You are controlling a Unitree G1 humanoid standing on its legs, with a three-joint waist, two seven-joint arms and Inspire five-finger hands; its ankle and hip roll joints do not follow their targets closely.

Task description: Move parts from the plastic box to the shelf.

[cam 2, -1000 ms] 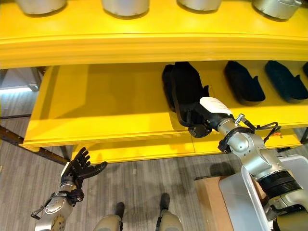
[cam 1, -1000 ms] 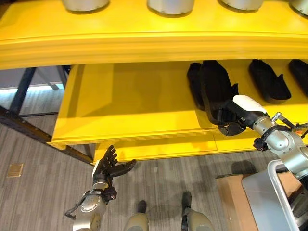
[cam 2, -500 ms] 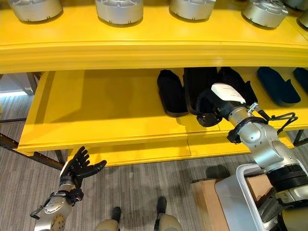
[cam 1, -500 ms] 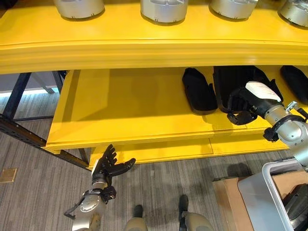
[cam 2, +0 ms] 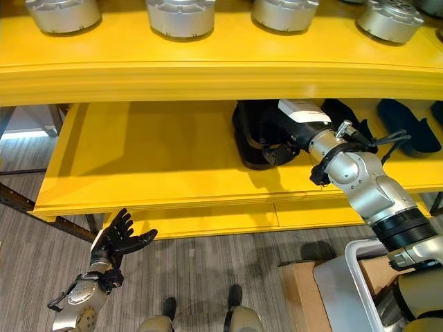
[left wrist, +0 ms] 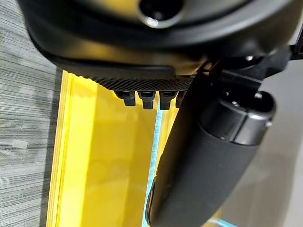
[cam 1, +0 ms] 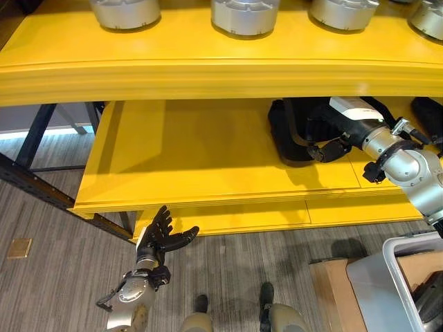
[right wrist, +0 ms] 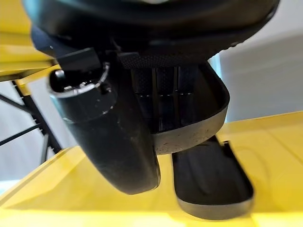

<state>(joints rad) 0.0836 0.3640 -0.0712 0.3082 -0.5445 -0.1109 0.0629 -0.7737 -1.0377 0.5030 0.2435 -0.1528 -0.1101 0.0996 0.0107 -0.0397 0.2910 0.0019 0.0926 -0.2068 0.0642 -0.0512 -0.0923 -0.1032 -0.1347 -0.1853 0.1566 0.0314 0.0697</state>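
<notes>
Right hand has fingers and thumb curled round a black part, long axis running front to back over the yellow shelf, just right of another black part; left hand hangs low, fingers spread.

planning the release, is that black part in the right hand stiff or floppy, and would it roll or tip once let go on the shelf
Probably stiff: the black part keeps a firm curved rim where the right hand grips it, with no sag. Probably light, since one hand holds it out over the shelf. Unlikely to roll: similar parts lie low and flat there.
</notes>
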